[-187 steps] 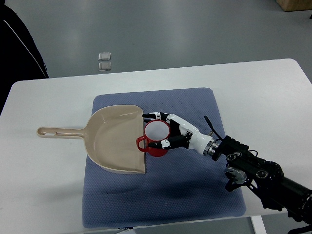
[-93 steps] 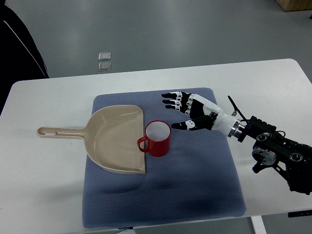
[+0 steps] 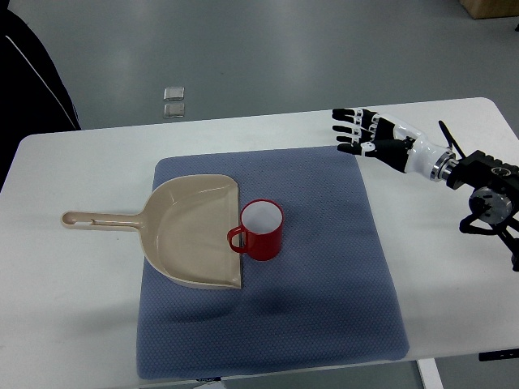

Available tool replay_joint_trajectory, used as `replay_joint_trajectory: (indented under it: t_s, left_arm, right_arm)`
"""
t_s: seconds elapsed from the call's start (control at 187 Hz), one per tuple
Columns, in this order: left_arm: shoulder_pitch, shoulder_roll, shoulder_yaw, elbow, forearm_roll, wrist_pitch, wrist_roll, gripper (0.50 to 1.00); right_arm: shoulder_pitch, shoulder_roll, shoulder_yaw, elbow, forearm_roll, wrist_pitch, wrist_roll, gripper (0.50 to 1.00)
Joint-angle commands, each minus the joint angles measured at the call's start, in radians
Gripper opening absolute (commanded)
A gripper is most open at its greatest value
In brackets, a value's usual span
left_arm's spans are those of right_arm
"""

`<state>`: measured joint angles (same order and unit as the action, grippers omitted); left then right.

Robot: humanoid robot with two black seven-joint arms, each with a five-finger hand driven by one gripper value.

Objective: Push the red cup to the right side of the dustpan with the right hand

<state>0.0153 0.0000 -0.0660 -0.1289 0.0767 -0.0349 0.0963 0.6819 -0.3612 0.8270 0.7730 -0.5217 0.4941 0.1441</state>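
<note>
A red cup point(image 3: 261, 231) with a white inside stands upright on the blue mat point(image 3: 324, 275), touching the right edge of the beige dustpan point(image 3: 190, 231). Its handle points left, over the dustpan's open lip. My right hand point(image 3: 362, 132) hovers far up and to the right of the cup, near the mat's top right corner, fingers spread and holding nothing. Its arm enters from the right edge. No left arm shows.
The dustpan's long handle point(image 3: 101, 220) reaches left onto the white table point(image 3: 73, 324). Two small clear squares point(image 3: 173, 101) lie on the floor beyond the table. A dark object point(image 3: 28, 73) fills the top left corner.
My right hand let go of the cup and drew back up and to the right, away from the mat's middle. The cup stayed beside the dustpan.
</note>
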Motion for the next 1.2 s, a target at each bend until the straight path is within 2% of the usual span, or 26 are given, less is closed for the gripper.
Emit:
replay_joint_trajectory:
  t_s: [0.0,0.059,0.257,0.375,0.632,1.19]
  left_arm:
    - [0.0,0.0,0.0,0.0,0.0,0.001,0.0,1.0]
    - [0.0,0.0,0.0,0.0,0.0,0.001,0.0,1.0]
    - [0.0,0.0,0.0,0.0,0.0,0.0,0.0,1.0]
    - [0.0,0.0,0.0,0.0,0.0,0.001,-0.001,1.0]
    - [0.0,0.0,0.0,0.0,0.0,0.0,-0.001,1.0]
    - [0.0,0.0,0.0,0.0,0.0,0.0,0.0,1.0]
  right_arm:
    - [0.033,-0.001,0.015,-0.027,0.069,-0.005,-0.077,0.934]
    - [0.047,-0.005,0.015,-0.034,0.083,-0.006,-0.107,0.934]
    - [0.084,-0.028,0.0,-0.083,0.273,-0.019,-0.293,0.932]
    - [0.093,-0.028,-0.009,-0.106,0.362,-0.045,-0.35,0.932]
    - [0.097,-0.018,-0.006,-0.109,0.44,-0.063,-0.382,0.934]
    - [0.085,-0.001,-0.006,-0.1,0.466,-0.049,-0.351,0.934]
